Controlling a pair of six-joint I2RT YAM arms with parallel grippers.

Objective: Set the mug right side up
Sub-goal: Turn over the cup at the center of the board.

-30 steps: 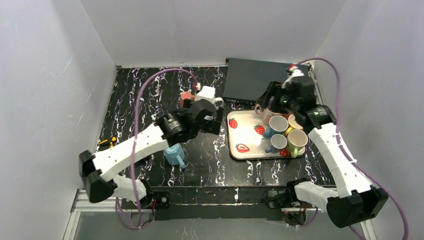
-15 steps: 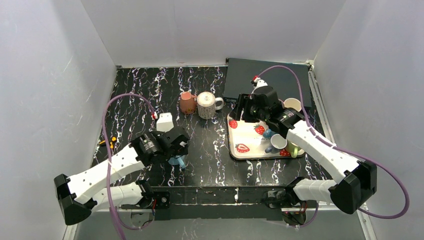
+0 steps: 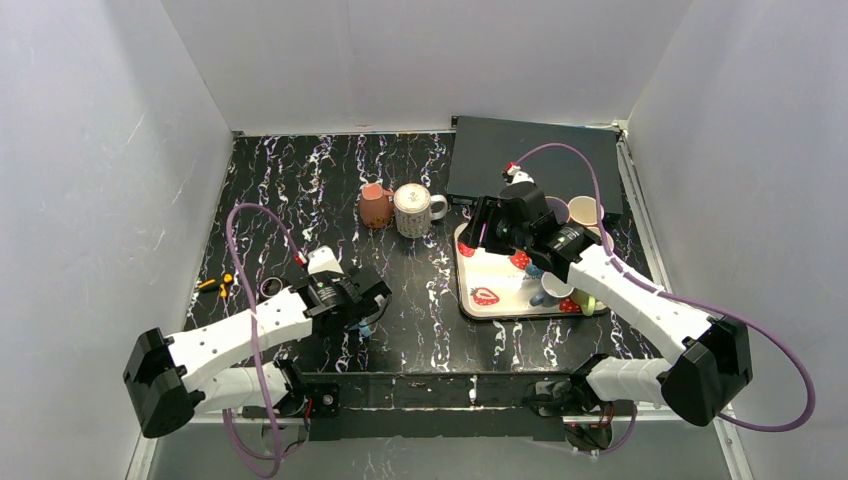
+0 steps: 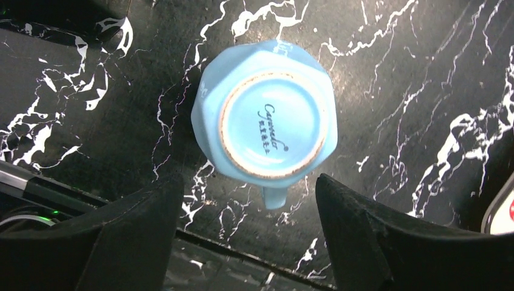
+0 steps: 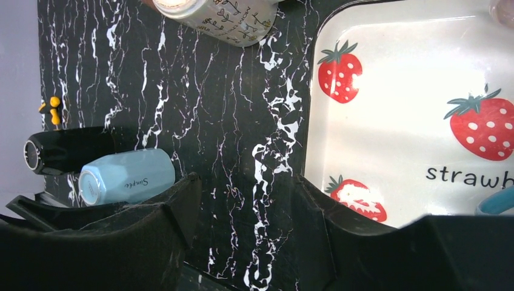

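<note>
The left fingers [image 4: 139,233] are hanging wide apart over the upside-down blue mug [image 4: 265,118] by the table's [image 4: 424,91] near edge, getting ready to grab it.

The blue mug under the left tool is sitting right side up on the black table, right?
Not quite. The blue mug sits upside down on the black table under the left tool. The left wrist view shows its flat bottom, with printed writing, facing up.

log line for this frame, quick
phase: pre-grasp | left fingers: open over blue mug, no contact | mug: base up | right fingers: open, empty, near tray
</note>
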